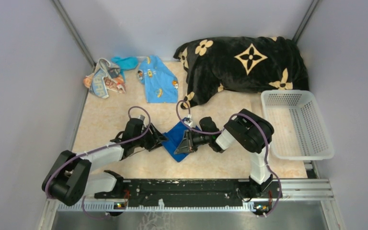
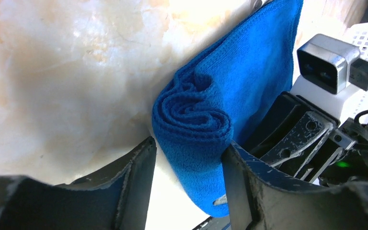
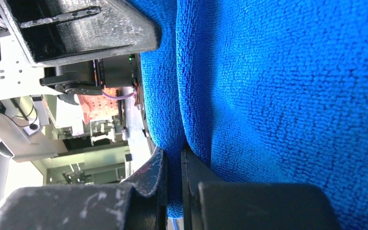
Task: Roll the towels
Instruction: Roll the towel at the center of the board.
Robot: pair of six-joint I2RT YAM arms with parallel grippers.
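Dark blue towel sits mid-table between both grippers: terry pile, near end rolled into a loose spiral. On the left gripper the jaws are apart, straddling the roll end. The right gripper is clamped on a towel fold. Table is beige, marbled, glossy, with grey walls. White mesh basket at right, plush black blanket at back.

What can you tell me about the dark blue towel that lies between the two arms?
The dark blue towel is plain, soft, looped cloth, loosely rolled: one end shows a flattened spiral of layers. It lies on the beige marbled table. The jaws of the left gripper stand either side of that end; whether they press it is unclear. The jaws of the right gripper are shut on a thin fold.
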